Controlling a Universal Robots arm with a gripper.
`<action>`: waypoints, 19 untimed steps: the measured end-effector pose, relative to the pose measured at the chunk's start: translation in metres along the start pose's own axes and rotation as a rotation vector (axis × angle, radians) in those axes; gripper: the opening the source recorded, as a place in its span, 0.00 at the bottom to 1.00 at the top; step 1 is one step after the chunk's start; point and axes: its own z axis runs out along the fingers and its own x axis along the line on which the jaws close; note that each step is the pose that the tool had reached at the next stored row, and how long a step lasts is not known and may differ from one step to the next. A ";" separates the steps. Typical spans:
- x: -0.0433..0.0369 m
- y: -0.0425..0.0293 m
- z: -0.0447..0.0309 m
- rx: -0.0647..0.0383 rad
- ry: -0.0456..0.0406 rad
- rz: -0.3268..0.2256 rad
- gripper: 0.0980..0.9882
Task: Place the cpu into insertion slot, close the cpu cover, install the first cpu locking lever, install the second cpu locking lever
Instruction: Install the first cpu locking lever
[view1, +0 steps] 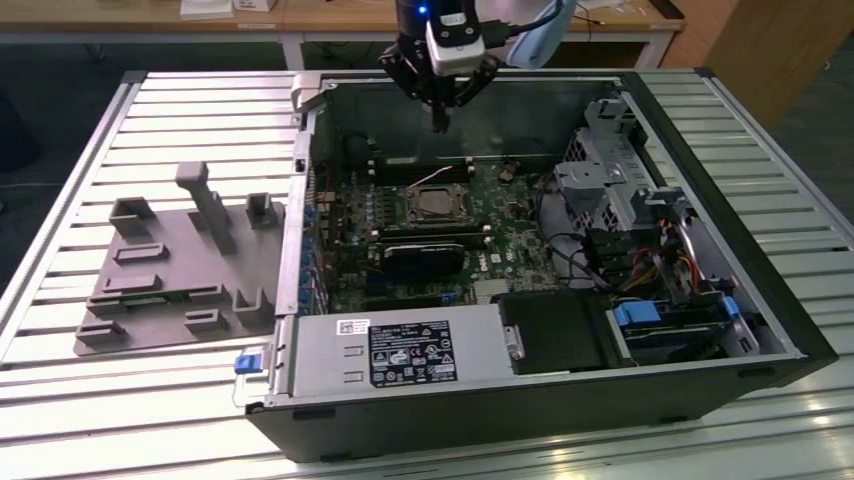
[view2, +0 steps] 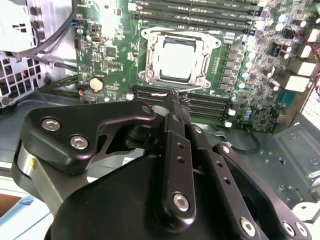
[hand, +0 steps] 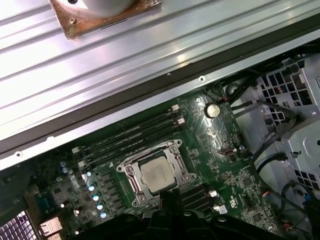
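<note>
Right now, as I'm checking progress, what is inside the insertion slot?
The cpu lies flat in the insertion slot, its pale metal top showing through the cpu cover's window. The cpu covers the slot's floor, so nothing beneath it can be seen.

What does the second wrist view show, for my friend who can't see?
The silver cpu lies seated in a green circuit board, with the cpu cover and its metal frame down around it. The black gripper, shut and empty, looms in the foreground, its tip short of the cover.
</note>
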 end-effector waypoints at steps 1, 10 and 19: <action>0.0001 0.0000 0.0007 -0.004 0.0018 0.001 0.01; 0.0011 -0.0005 0.0101 -0.015 0.0070 0.002 0.01; 0.0025 -0.0011 0.0225 -0.023 0.0108 -0.003 0.01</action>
